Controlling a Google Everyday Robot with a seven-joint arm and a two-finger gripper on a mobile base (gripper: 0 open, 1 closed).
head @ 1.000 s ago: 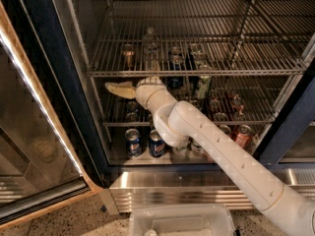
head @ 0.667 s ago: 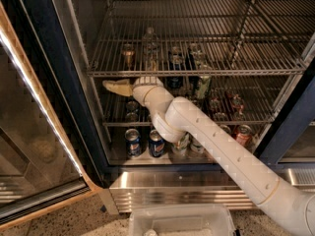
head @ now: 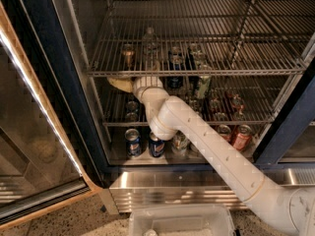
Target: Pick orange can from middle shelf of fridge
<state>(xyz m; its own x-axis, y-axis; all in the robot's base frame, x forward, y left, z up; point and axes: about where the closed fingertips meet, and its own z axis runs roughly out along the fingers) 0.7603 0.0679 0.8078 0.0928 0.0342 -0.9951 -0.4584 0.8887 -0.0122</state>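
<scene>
Weighing up the orange can (head: 132, 110): likely light, being small and slim, somewhat heavier if full; stiff along its height yet thin-walled, so dentable under a hard pinch; smooth metal, probably chilled and slick. Standing upright at the left end of the middle shelf (head: 115, 124) of the fridge (head: 59, 82), close behind the front rail, toward 9 o'clock from the centre of the view, with the blue cans (head: 133, 142) at its 6 o'clock on the level below. Best taken across the round body at about mid-height, squarely from the front, with a firm but modest squeeze; avoid the lid rim, for fear of a tip or a slide. Now to the gripper (head: 120, 84): borne on the white arm (head: 211, 146) reaching in from 4 o'clock, tucked just under the front rail of the upper rack (head: 221, 73), at roughly 11 o'clock from the can and apart from it, pointing toward 9 o'clock. Cannot tell how far open; appears to hold nothing and to touch no can.
</scene>
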